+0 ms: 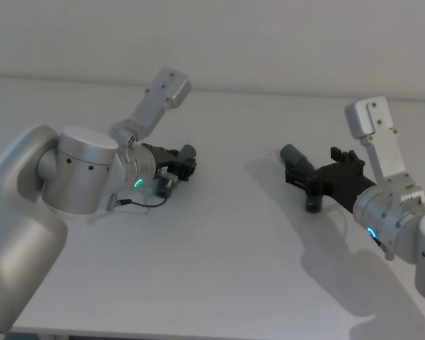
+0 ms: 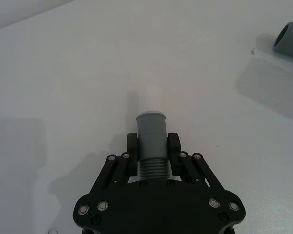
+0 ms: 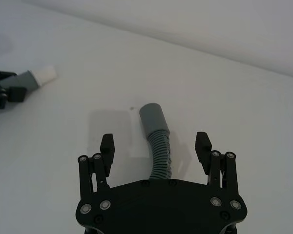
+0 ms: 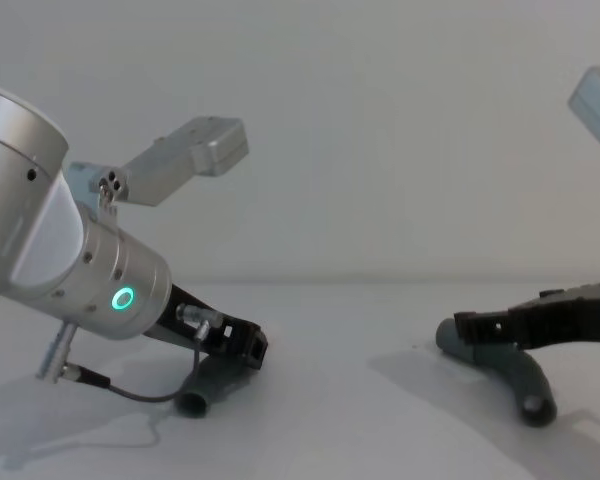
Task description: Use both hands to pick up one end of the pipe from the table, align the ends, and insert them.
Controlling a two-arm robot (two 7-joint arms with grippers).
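- Left gripper (image 2: 153,142): jaws closed on the grey cuff of the tip piece (image 2: 151,127), just ahead of its ribbed part. The white tip (image 2: 148,100) juts out ahead, free. In the head view this pair sits at about 9 o'clock from the table's (image 1: 219,269) centre. Whether the piece is clear of the surface cannot be told.
- Right gripper (image 3: 155,145): jaws wide apart, one on each side of the ribbed part of the socket piece (image 3: 160,158), touching neither side. It holds nothing. The piece lies on the table at about 3 o'clock, its socket (image 3: 152,117) pointing ahead of the gripper.
- Done, by judgement: the first of the two grasps, on the tip piece.
- Left to do: close the right jaws on the socket piece, raise both pieces, bring tip and socket into line, and push them together. The two ends are well apart, with bare table between them.
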